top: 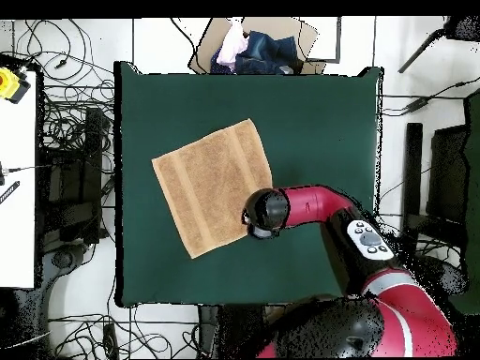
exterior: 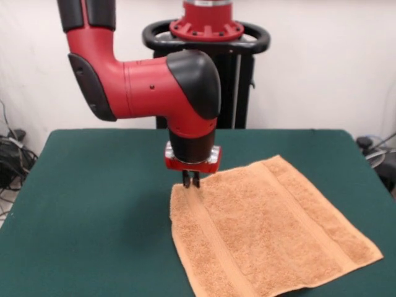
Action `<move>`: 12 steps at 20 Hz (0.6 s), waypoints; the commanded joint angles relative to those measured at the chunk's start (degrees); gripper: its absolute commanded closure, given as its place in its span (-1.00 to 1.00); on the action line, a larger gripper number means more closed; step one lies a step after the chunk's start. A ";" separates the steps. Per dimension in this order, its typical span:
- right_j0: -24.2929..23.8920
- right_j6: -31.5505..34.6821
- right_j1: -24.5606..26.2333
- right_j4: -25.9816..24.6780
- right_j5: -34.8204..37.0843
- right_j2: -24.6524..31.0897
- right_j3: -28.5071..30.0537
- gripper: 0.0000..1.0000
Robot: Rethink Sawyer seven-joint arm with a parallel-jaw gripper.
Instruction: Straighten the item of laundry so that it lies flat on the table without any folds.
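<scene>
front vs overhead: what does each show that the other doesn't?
Front only: the gripper, fingers close together, at the towel's far-left corner; contact unclear. The towel's near corner is cut off by the picture's edge.

Overhead only: the corner cut off in front, the towel lying askew on the table; the arm hides the gripper. A box of clothes beyond the table.

Both: towel looks spread flat, arm over one corner.

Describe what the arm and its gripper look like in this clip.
The arm has glossy red links with rounded black caps at the joints. Its wrist ends in a black cylinder above a small red and silver block. The gripper is small and dark, with short thin fingers. From overhead, one link carries a grey button panel.
</scene>
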 commanded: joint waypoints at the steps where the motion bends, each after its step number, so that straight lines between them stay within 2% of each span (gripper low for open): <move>1: -2.87 -14.22 -0.43 -2.89 6.61 1.31 -7.38 1.00; 12: -4.10 -16.63 0.85 -3.39 9.74 3.07 -10.08 1.00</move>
